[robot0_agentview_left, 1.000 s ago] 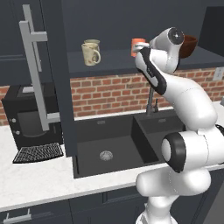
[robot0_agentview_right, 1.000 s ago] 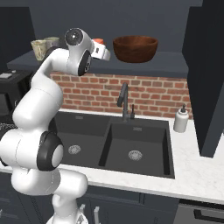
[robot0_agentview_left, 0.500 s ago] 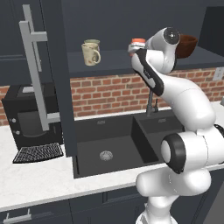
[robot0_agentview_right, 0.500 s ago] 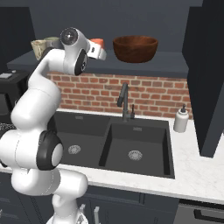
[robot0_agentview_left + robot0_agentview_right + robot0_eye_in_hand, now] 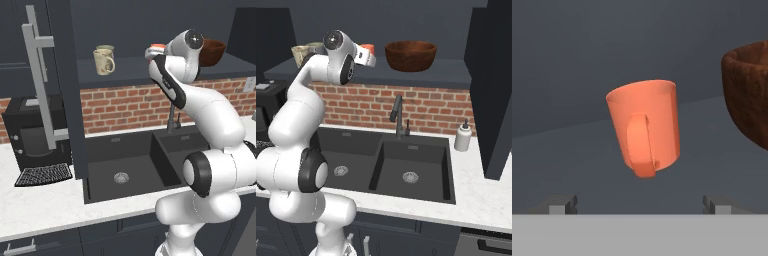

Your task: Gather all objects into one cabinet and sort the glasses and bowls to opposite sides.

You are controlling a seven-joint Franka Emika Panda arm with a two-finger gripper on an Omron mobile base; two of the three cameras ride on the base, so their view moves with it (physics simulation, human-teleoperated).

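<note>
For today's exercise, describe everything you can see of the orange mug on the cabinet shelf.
The orange mug is small, smooth and matt, like glazed ceramic, with one loop handle turned toward the hand camera. It stands upright with its mouth up on the dark shelf; its lean in the hand view may come from the camera's roll. The brown bowl sits beside it, apart. The open gripper faces it without touching.

An orange mug (image 5: 644,127) stands on the dark shelf (image 5: 456,75) of the navy cabinet, handle facing the hand camera, just beside a wide glossy brown bowl (image 5: 410,55). Further along the shelf sit a cream patterned mug (image 5: 102,62) and a grey-green mug (image 5: 107,49) behind it.
</note>
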